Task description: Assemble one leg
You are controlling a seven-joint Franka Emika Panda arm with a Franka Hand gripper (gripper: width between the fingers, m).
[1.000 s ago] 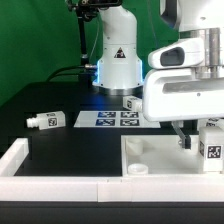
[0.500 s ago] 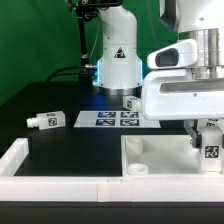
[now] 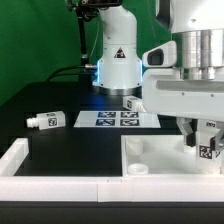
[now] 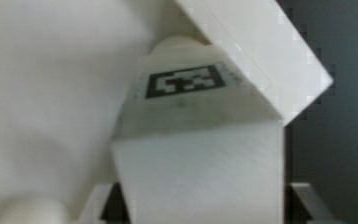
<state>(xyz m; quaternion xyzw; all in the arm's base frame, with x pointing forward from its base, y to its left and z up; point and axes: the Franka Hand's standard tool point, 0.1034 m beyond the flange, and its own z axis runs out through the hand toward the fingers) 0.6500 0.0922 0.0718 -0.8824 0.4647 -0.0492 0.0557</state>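
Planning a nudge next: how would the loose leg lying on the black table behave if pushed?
The leg lies on its side and looks flat-sided, so it would probably not roll. It appears to be small, hard white plastic, so likely light and stiff, and it may skid on the table.

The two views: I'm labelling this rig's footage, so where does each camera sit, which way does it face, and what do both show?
Exterior view: off the arm, low at the table's edge, facing the robot base across the marker board; the end effector fills the exterior view's right.
Wrist view: on the wrist, looking down between the fingers at a tagged white leg.
Shared: that leg, its tag, and the end effector around it.
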